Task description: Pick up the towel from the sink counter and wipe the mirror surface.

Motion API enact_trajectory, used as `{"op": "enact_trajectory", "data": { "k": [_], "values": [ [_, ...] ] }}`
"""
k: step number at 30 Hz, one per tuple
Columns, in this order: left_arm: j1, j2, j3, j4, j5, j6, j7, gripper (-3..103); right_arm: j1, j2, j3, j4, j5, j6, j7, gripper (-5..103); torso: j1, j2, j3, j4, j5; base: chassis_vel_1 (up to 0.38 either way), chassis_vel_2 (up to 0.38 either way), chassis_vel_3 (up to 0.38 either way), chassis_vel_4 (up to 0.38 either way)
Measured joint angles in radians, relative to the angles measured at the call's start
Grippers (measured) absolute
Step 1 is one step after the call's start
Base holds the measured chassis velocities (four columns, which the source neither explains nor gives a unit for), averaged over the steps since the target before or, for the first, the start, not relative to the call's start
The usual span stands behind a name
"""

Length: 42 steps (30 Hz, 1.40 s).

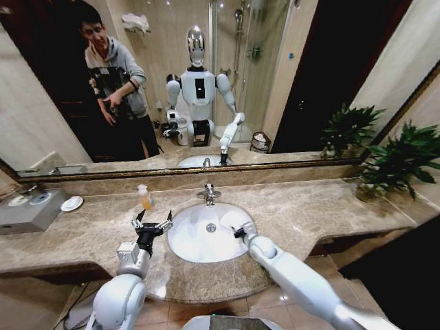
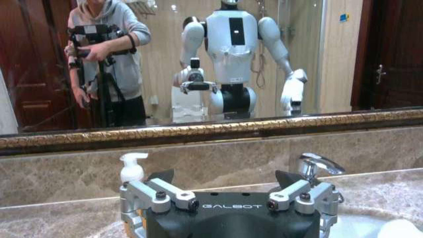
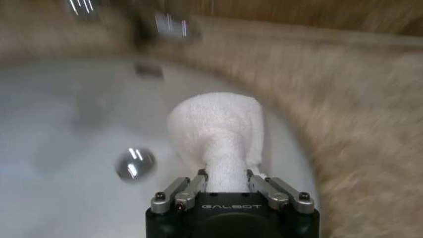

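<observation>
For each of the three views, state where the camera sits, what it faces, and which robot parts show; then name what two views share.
Head view: high on the robot, looking down at the sink counter and mirror surface; both arms show.
Left wrist view: behind the open left claw, facing the mirror.
Right wrist view: behind the right claw, shut on the towel, above the basin.
Shared: head and left wrist views both show the faucet.

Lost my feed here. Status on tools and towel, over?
Right tool shut on towel, over the basin. Left tool open, idle over counter left of basin. Soap bottle and faucet stand before the mirror.
</observation>
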Motion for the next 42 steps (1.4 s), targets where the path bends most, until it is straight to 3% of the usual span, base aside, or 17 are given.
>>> {"op": "enact_trajectory", "data": {
  "k": [3,8,12,16,19,25,42],
  "values": [
    [0.0,0.0,0.0,0.0,0.0,0.0,0.0,100,-0.034,-0.018,0.044,0.12,0.052,0.043,0.0,21,0.0,0.0,0.0,0.0016,0.0,0.0,0.0,0.0,0.0],
    [0.0,0.0,0.0,0.0,0.0,0.0,0.0,100,-0.05,-0.048,0.075,0.243,0.123,0.0,0.048,21,0.0,0.0,0.0,0.0018,-0.0002,0.0,0.0,0.0,0.0],
    [0.0,0.0,0.0,0.0,0.0,0.0,0.0,100,-0.096,-0.144,0.147,0.346,0.155,-0.05,0.1,21,0.0,0.0,0.0,0.0015,0.0,0.0,0.0,0.0,0.0],
    [0.0,0.0,0.0,0.0,0.0,0.0,0.0,100,-0.13,-0.217,0.2,0.358,0.155,-0.055,0.113,21,0.0,0.0,0.0,0.001,-0.0002,0.0,0.0,0.0,0.0],
    [0.0,0.0,0.0,0.0,0.0,0.0,0.0,100,-0.19,-0.275,0.316,0.325,0.175,-0.048,0.111,21,0.0,0.0,0.0,0.001,-0.0002,0.0,0.0,0.0,0.0],
    [0.0,0.0,0.0,0.0,0.0,0.0,0.0,100,-0.227,-0.263,0.369,0.268,0.162,-0.013,0.085,21,0.0,0.0,0.0,0.0017,0.0001,0.0,0.0,0.0,0.0],
    [0.0,0.0,0.0,0.0,0.0,0.0,0.0,100,-0.188,-0.208,0.317,0.168,0.153,-0.006,0.062,18,0.0,0.0,0.0,0.0014,-0.0002,0.0,0.0,0.0,0.0]
  ]
}}
